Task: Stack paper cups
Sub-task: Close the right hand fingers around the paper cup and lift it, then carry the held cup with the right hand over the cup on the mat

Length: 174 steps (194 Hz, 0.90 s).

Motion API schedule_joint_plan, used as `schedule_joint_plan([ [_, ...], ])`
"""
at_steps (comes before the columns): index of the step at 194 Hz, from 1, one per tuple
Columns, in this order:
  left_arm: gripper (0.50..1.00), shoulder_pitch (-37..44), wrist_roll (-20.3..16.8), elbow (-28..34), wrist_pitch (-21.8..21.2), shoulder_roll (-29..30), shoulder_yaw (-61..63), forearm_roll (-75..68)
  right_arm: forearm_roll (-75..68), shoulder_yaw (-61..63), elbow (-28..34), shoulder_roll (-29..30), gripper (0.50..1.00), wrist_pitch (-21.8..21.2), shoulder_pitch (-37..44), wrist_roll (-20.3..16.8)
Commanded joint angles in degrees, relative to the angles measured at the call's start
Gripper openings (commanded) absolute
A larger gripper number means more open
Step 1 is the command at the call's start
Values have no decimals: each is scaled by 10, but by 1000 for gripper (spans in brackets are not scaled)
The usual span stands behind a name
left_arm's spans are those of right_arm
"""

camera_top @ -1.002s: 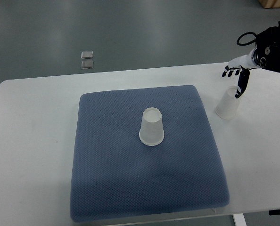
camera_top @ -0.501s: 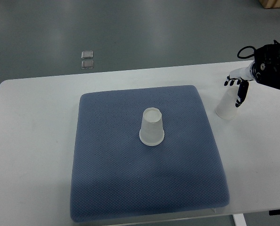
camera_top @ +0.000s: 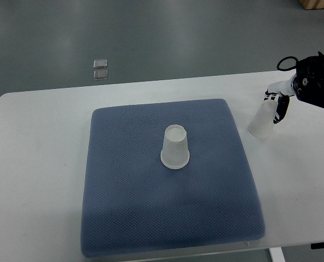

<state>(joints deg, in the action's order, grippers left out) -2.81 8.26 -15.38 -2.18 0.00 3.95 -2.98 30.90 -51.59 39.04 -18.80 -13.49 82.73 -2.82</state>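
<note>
A white surface (camera_top: 42, 142) carries a blue padded mat (camera_top: 129, 218) that fills most of its middle. One paper cup (camera_top: 175, 147) stands upside down near the centre of the mat, its wide rim on the fabric and its closed base facing up. A second paper cup (camera_top: 262, 120) sits off the mat, on the bare surface just beside the mat's upper right corner, and it too looks inverted, leaning slightly. The right hand (camera_top: 277, 105) reaches in from the picture's right edge, its dark wrist housing and a looped black cable showing behind it. The hand is white with dark fingers (camera_top: 281, 111), and those fingers lie down along the right side of the second cup, touching or all but touching its wall near the top. Whether the fingers have actually closed round the cup is not clear from this angle, since only a few of them show and the far side of the cup hides the rest. The two cups are well apart, with the mat's right edge between them. The left arm does not show. Beyond the surface, on the grey floor (camera_top: 178, 38), lie two small pale square tiles (camera_top: 101, 69), one just above the other.
</note>
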Motion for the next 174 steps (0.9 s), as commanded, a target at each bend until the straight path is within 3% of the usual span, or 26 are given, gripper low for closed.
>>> schedule_joint_plan([
  [1,1000,0,0,0,0,0,0,0,0,0,0,0,713,2,-1,0],
  [30,1000,0,0,0,1,0,0,0,-1,0,0,0,660,8,-1,0],
  [78,1000,0,0,0,1,0,0,0,-1,6,9,-3,658,0,16,1],
  [124,1000,0,0,-1,1,0,2,0,5,3,82,-47,658,-64,131,0],
  [125,1000,0,0,0,1,0,2,-1,7,0,109,-66,658,-82,175,-1],
  [143,1000,0,0,-1,2,0,2,-2,15,-15,157,-93,658,-122,253,-2],
  [174,1000,-1,0,-4,2,0,2,-2,17,-62,213,-120,658,-155,379,-2],
])
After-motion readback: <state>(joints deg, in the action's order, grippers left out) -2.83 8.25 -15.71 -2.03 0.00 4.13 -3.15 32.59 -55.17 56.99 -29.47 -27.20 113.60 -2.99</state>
